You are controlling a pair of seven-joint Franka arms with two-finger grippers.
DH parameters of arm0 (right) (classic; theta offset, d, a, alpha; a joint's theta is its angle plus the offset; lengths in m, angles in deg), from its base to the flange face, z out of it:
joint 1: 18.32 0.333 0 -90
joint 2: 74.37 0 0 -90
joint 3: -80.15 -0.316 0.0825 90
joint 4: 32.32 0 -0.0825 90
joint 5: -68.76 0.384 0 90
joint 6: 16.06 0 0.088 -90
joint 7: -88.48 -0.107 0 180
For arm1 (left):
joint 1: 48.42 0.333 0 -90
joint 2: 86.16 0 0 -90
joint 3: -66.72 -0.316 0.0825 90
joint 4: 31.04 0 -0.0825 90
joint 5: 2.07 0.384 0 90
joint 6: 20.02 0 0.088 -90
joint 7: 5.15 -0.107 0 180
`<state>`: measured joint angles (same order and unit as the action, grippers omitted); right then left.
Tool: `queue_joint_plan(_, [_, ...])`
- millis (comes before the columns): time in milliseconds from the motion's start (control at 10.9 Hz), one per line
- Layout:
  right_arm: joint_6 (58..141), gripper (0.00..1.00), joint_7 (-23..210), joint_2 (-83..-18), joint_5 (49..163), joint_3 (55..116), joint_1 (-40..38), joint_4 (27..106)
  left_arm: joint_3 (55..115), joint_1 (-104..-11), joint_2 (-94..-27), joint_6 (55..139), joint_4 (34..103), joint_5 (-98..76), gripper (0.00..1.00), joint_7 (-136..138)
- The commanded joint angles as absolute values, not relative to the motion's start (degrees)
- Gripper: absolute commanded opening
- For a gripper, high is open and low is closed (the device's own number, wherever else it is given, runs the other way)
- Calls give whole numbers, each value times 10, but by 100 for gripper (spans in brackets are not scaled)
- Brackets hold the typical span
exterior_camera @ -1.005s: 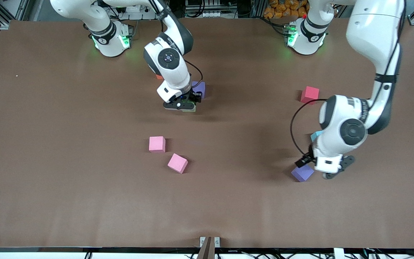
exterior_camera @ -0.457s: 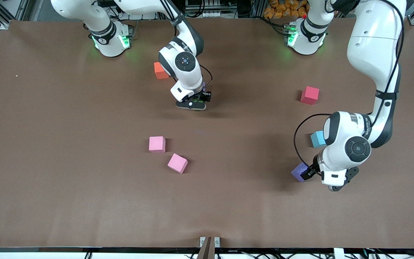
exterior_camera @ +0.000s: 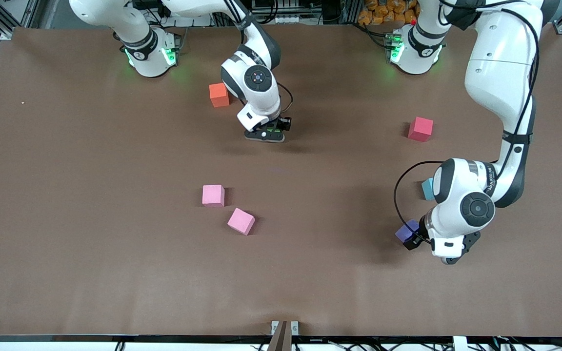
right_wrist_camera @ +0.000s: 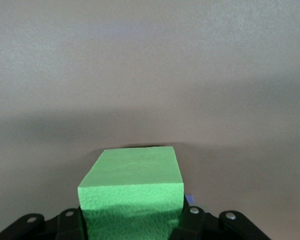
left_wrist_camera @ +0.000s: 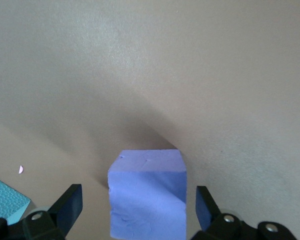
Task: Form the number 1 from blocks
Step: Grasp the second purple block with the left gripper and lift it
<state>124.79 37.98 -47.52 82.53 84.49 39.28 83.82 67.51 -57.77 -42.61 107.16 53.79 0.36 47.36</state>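
With my right hand (exterior_camera: 270, 132) clenched on the green block (right_wrist_camera: 132, 182), I'd centre the released left hand (left_wrist_camera: 140, 210) squarely around the purple block (left_wrist_camera: 147, 192) before closing.

The right arm reaches out from its base, wrist bent down, and the right gripper (exterior_camera: 265, 134) is clamped on a green block (right_wrist_camera: 132, 187). The left arm folds low; the left gripper (left_wrist_camera: 140, 212) (fingers spread wide) is still above a purple block (left_wrist_camera: 147, 192).

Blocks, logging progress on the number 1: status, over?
Right gripper shut on green block. Left gripper open, still above purple block. No obstruction seen.
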Motion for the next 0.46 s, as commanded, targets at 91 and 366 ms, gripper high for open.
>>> queue_joint_plan(91, [1248,58,374,-482,836,848,393,850,676,-584,-407,1065,522,16,100,491])
queue_joint_plan(366, [1249,58,378,-484,834,848,391,866,676,-584,-406,1065,524,27,92,484])
